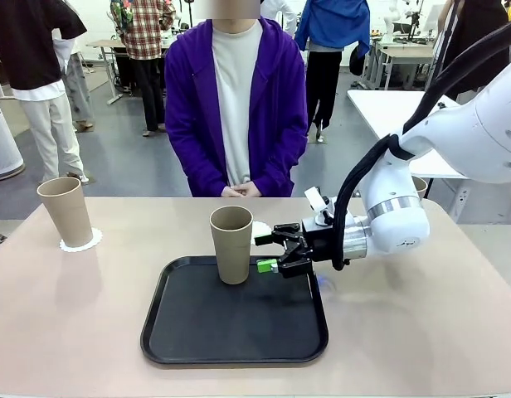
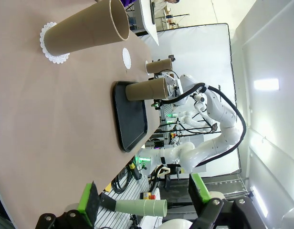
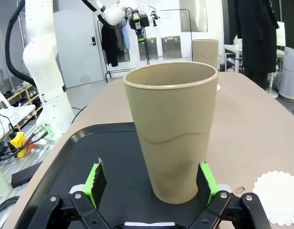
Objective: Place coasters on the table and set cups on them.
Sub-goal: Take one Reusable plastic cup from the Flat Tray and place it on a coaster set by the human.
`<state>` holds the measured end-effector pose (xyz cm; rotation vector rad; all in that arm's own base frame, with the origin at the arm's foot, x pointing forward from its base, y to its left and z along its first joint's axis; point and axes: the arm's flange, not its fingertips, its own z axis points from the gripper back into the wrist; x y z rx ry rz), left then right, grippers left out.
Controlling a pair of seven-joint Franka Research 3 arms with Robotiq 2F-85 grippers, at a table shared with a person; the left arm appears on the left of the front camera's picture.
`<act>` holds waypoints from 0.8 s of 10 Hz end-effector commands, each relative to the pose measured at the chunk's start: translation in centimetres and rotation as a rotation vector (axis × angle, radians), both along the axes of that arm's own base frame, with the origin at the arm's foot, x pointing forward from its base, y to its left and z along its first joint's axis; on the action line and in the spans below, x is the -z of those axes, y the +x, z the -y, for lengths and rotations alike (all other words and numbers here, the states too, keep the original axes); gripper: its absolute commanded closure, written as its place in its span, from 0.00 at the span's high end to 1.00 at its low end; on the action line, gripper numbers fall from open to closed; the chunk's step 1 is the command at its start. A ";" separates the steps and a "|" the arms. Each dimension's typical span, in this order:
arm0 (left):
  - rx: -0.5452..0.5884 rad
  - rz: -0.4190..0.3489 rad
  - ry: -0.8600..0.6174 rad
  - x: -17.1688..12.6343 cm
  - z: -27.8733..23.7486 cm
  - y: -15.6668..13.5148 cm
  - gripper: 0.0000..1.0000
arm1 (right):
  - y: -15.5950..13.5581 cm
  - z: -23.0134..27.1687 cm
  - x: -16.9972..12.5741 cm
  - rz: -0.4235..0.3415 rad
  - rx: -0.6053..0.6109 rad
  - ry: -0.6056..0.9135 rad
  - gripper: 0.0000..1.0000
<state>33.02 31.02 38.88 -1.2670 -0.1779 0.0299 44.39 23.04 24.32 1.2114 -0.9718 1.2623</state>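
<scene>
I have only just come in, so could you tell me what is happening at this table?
The right gripper is open just short of a cup standing on the black tray, its pads at about the cup's mid-height, not yet closed. Another cup already stands on a coaster at the table's far left. A bare coaster lies beside the tray. A person stands watching, hands clasped.

White arm (image 1: 455, 141), black cable, black fingers (image 1: 282, 232), green pads (image 3: 95, 177)

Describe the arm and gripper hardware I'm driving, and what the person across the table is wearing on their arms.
The right arm is glossy white with a silver wrist ring and a black cable looped along it. The right gripper is black with green pads. The left gripper matches: black, green pads. The person's sleeves are purple, over a white shirt.
</scene>
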 end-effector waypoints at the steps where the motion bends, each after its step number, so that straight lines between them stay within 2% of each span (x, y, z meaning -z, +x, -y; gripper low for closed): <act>1: -0.004 0.000 0.002 -0.1 0.0 -0.2 1.00 | 0.7 -1.4 0.3 -0.013 0.020 -0.014 1.00; 8: -0.004 0.000 0.002 -0.1 0.0 -0.2 1.00 | 2.7 -1.9 2.2 -0.025 0.033 -0.007 1.00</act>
